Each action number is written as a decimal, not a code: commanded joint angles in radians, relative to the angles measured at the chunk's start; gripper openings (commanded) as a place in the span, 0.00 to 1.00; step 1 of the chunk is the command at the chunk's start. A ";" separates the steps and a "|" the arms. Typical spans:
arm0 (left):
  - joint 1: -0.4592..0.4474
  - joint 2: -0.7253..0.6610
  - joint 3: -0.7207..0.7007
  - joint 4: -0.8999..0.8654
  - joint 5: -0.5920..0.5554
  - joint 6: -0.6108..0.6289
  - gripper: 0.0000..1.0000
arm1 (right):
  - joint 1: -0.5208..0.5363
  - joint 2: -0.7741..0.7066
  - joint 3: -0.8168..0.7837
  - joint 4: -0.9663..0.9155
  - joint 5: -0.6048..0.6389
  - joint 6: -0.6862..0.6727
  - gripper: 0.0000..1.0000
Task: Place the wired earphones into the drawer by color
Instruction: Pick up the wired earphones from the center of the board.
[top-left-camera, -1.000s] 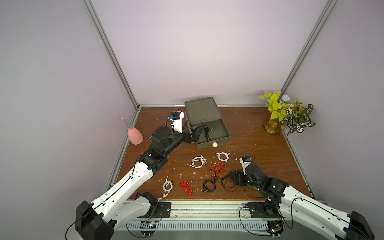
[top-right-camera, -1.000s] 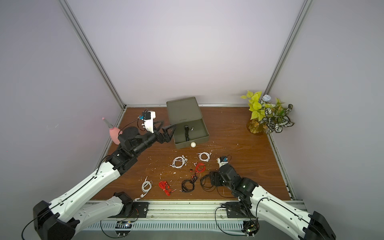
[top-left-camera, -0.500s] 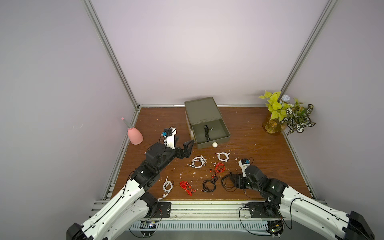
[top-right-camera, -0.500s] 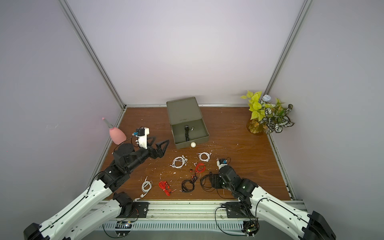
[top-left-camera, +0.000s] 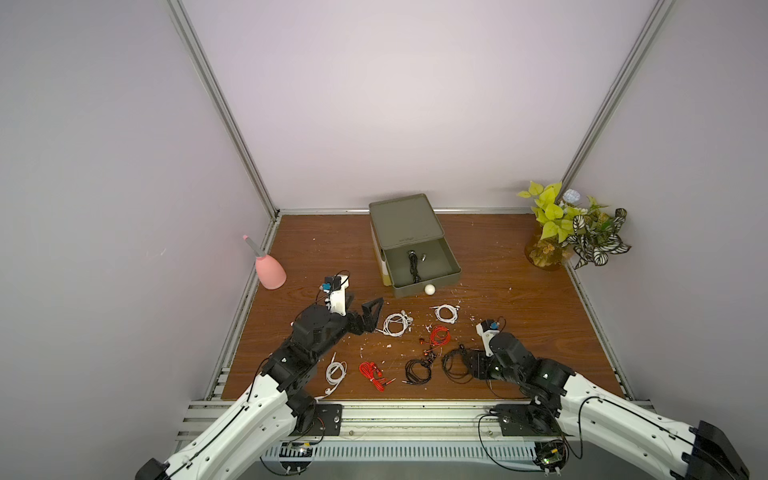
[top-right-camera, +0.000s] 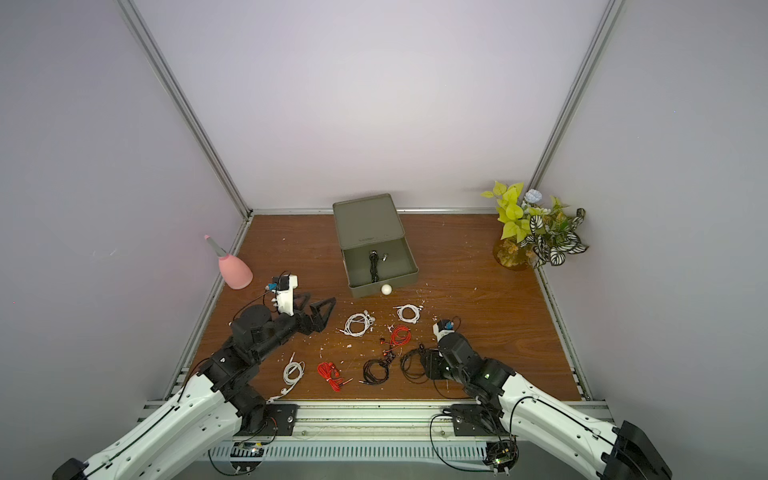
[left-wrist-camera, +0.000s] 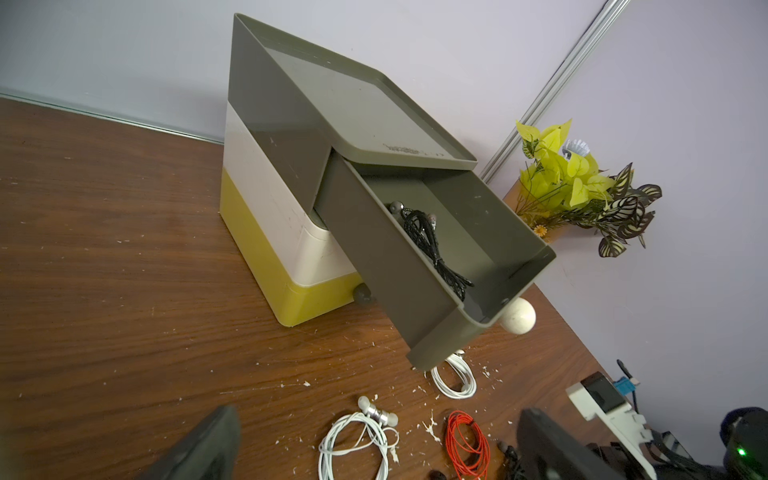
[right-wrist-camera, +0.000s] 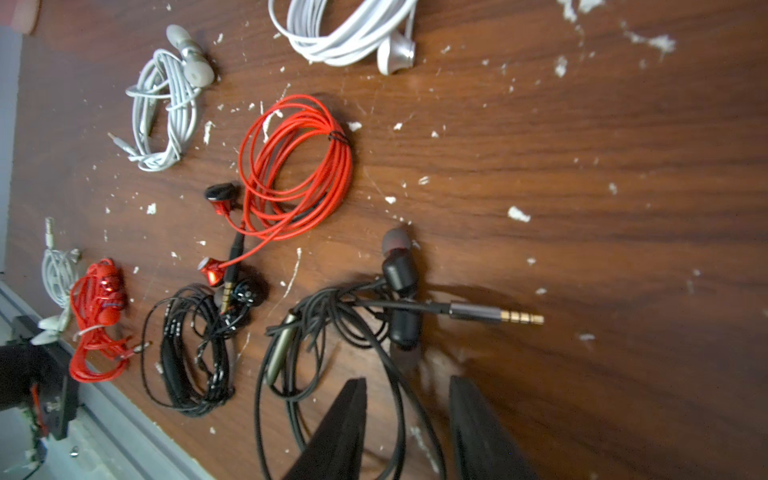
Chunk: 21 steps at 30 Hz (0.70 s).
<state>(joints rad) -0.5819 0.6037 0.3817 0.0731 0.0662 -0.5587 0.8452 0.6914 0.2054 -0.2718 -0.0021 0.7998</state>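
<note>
The drawer box (top-left-camera: 405, 220) stands at the back. Its olive top drawer (left-wrist-camera: 519, 266) is pulled out, white knob (top-left-camera: 429, 289) in front, with one black earphone bundle (top-left-camera: 412, 266) inside. White (top-left-camera: 397, 324), red (top-left-camera: 438, 336) and black (top-left-camera: 419, 369) wired earphones lie scattered on the table. My left gripper (top-left-camera: 361, 303) hovers wide open and holds nothing, left of a white coil (left-wrist-camera: 357, 440). My right gripper (right-wrist-camera: 407, 382) is low over the rightmost black coil (right-wrist-camera: 332, 316). Its jaws are still apart, with strands of that coil between them.
A pink bottle (top-left-camera: 269, 270) stands at the left wall and a potted plant (top-left-camera: 569, 226) in the back right corner. White crumbs are strewn over the wood. A second red bundle (top-left-camera: 372, 374) and a white one (top-left-camera: 336, 372) lie near the front rail.
My left arm has pulled back from the drawer towards the front left, still open. The right jaws have narrowed around the black coil.
</note>
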 joint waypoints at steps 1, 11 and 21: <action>-0.007 -0.009 -0.018 0.033 -0.002 -0.031 1.00 | 0.007 0.012 -0.008 0.020 -0.013 -0.005 0.35; -0.007 0.013 -0.063 0.104 0.006 -0.047 1.00 | 0.006 -0.001 -0.014 0.017 0.004 -0.006 0.11; -0.007 0.043 -0.045 0.117 0.006 -0.033 1.00 | 0.006 -0.079 -0.014 0.013 0.025 -0.014 0.00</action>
<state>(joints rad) -0.5819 0.6430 0.3176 0.1616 0.0673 -0.5949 0.8452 0.6308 0.1955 -0.2588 -0.0025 0.8001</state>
